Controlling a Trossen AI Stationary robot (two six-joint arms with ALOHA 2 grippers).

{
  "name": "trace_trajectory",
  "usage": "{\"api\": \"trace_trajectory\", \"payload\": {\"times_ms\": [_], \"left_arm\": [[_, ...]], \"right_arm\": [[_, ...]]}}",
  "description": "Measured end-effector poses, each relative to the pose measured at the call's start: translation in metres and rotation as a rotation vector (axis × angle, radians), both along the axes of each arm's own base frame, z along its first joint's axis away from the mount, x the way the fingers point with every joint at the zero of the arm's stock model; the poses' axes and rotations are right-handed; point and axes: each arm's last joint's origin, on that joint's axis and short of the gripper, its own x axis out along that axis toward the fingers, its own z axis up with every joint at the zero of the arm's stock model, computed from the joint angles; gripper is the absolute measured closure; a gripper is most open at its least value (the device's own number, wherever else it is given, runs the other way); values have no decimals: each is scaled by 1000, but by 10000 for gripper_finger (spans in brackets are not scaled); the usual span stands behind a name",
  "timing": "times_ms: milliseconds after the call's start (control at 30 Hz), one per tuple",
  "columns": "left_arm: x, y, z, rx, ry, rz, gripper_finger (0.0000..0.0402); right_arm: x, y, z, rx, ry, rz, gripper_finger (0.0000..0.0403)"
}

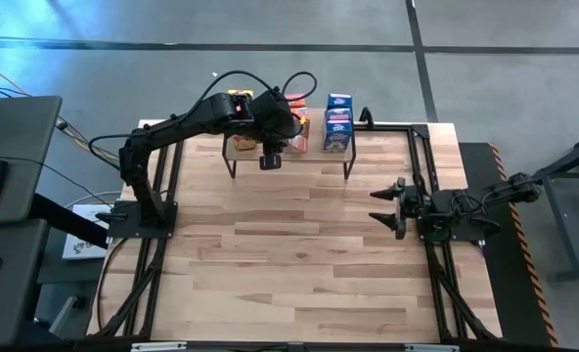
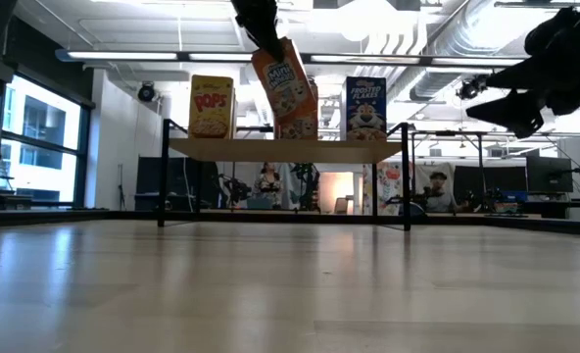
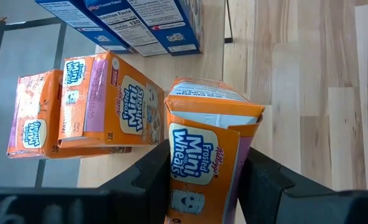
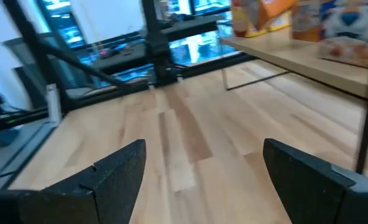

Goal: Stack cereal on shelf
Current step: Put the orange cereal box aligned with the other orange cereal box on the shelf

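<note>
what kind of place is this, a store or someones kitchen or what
Most likely a robotics lab or open office, not a store. The shelf of cereal boxes stands on a workbench table with two robot arms. Behind it are exposed ceiling ducts and a seated person.

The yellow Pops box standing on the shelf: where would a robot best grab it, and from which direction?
Probably from above, across its narrow sides near the top. The Pops box stands upright at the end of the shelf, so its top is exposed. The left tool holds a Frosted Mini-Wheats box similarly.
</note>
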Motion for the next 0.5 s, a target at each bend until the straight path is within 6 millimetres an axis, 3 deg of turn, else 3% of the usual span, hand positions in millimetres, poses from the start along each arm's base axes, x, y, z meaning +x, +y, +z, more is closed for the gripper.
{"api": "trace_trajectory", "payload": {"times_ms": [500], "left_arm": [[0,0,0,-2,0,2,259]], "right_arm": [[0,9,-3,-14,28,319,86]]}}
